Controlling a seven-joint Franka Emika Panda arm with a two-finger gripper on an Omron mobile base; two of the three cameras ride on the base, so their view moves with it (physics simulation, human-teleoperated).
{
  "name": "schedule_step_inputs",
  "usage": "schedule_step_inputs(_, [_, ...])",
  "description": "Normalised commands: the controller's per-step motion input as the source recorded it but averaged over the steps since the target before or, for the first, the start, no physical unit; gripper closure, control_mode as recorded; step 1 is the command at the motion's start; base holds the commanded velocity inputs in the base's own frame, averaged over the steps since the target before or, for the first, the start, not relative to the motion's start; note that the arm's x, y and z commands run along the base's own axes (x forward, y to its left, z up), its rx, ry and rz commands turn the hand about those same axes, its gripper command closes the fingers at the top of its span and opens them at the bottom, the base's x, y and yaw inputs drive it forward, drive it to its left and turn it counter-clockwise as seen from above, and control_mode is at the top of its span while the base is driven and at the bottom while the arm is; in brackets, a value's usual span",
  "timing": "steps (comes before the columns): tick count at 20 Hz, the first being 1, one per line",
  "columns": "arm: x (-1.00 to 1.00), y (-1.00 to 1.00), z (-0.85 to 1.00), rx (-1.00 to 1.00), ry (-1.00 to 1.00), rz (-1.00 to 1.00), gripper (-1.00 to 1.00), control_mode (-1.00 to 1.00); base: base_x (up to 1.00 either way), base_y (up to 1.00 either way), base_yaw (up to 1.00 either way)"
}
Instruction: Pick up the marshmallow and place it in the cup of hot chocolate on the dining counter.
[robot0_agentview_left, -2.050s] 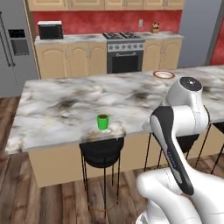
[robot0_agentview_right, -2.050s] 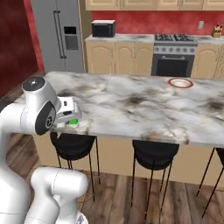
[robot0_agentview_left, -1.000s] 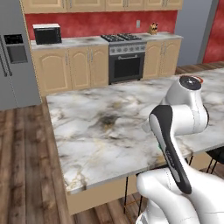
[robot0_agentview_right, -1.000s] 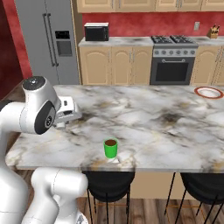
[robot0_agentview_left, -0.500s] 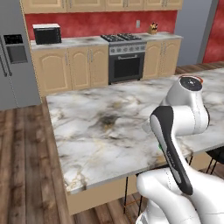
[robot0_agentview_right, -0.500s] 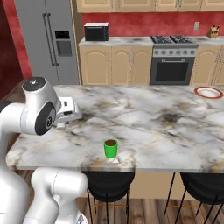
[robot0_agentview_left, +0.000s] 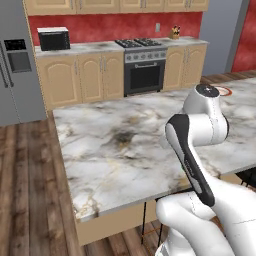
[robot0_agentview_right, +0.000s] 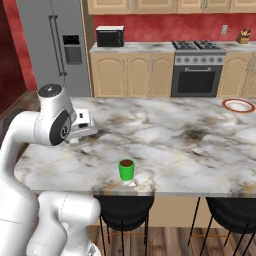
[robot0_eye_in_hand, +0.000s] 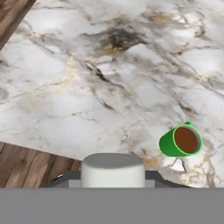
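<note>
So the claw (robot0_eye_in_hand: 113, 175) is clamped on the marshmallow (robot0_eye_in_hand: 113, 170), a stubby whitish block that sits right between the tips in the hand view, held up in the air over the tabletop (robot0_agentview_right: 175, 130). Using the green cup of hot chocolate (robot0_agentview_right: 126, 169) as the landmark: it stands upright near the front edge of the marble slab, brown drink showing inside, and the robot's hand (robot0_agentview_right: 80, 125) hovers to the left of it and a bit further back, apart from it. From the hand camera the cup (robot0_eye_in_hand: 181, 141) sits off to the right of the marshmallow, so it's not lined up over the cup. A small pale patch on the marble touches the cup's base, can't tell what it is. Far to the right of the cup, toward the back edge, there's a white plate with a red rim (robot0_agentview_right: 238, 105). Black stools (robot0_agentview_right: 122, 210) are tucked in below the cup.
</note>
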Motion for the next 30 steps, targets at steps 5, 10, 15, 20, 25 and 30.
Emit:
schedule_step_inputs(5, [0.22,-0.01,-0.11,0.00,0.14,-0.01,1.00,-1.00,0.00,0.00,0.00])
schedule_step_inputs(10, [0.03,-0.13,-0.15,0.00,0.07,-0.07,1.00,-1.00,0.00,0.00,0.00])
schedule_step_inputs(15, [0.01,-0.65,-0.21,-0.12,0.00,-0.03,1.00,-1.00,0.00,0.00,0.00])
schedule_step_inputs(20, [0.14,-0.71,-0.26,-0.16,0.00,-0.03,1.00,-1.00,0.00,0.00,0.00])
schedule_step_inputs(25, [0.05,-0.34,-0.07,-0.07,0.07,-0.01,1.00,-1.00,0.00,0.00,0.00])
schedule_step_inputs(30, [0.11,0.00,-0.05,0.04,0.01,0.00,1.00,-1.00,0.00,0.00,0.00])
